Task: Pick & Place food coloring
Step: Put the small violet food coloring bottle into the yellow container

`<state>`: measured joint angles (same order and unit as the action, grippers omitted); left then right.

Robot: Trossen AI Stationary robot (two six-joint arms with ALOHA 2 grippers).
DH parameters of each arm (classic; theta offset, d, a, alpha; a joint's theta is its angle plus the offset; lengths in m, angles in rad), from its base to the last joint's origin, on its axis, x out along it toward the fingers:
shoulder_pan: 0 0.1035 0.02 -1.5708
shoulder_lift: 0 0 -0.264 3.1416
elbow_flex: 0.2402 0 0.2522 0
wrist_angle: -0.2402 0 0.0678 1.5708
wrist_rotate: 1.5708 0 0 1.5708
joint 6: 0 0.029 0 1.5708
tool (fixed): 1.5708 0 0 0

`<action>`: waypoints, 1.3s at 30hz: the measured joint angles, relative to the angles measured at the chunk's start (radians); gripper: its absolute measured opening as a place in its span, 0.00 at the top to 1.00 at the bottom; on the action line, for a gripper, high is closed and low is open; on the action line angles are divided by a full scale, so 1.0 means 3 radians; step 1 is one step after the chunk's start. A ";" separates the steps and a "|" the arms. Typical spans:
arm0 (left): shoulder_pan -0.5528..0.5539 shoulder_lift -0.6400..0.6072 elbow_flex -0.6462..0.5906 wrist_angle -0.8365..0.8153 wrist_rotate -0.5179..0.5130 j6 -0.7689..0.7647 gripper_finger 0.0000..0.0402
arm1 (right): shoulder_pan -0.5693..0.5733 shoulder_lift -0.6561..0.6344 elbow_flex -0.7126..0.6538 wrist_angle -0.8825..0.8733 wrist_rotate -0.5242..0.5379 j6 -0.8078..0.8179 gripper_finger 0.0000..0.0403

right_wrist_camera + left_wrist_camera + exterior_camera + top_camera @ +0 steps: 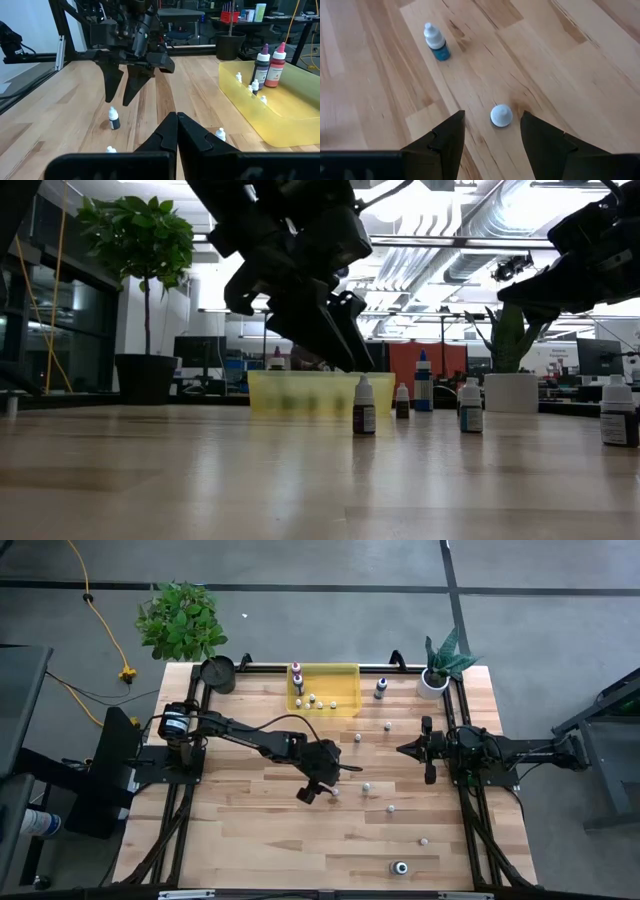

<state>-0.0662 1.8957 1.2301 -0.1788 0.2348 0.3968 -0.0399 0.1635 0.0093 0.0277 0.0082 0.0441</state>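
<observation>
Small food coloring bottles stand scattered on the wooden table [250,830]; several more stand inside the yellow bin [323,688], with two taller ones [296,675] in its far left corner. My left gripper [325,783] is open at mid-table and points down. Its fingertips hang a little above a white-capped bottle [501,116], one on either side, without touching it. The same bottle shows in the right wrist view [114,120]. A blue-bodied bottle [436,42] stands nearby. My right gripper [402,749] is shut and empty, held above the table's right side.
A white plant pot [433,683] stands at the far right corner and a black pot [217,673] at the far left. A taller dark bottle [380,688] stands right of the bin. Loose bottles [391,807] dot the table's right half. The near left is bare wood.
</observation>
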 joint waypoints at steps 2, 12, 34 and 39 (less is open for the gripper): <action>0.0000 0.0000 0.0000 -0.0016 0.0035 0.0033 0.54 | 0.0000 0.0000 0.0000 0.0000 0.0000 -0.0001 1.00; 0.0000 0.0000 -0.0284 0.0418 0.0150 0.0078 0.54 | 0.0000 0.0000 0.0000 0.0001 0.0000 0.0000 1.00; 0.0000 0.0221 -0.0384 0.0881 0.0142 -0.0119 0.54 | 0.0001 -0.0001 0.0000 0.0000 0.0000 0.0000 1.00; 0.0000 0.0221 -0.0384 0.0885 0.0151 -0.0120 0.54 | 0.0000 -0.0002 -0.0001 0.0000 0.0000 0.0000 1.00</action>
<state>-0.0662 1.9621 1.1149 0.0869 0.2802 0.3608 -0.0399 0.1631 0.0090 0.0277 0.0082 0.0441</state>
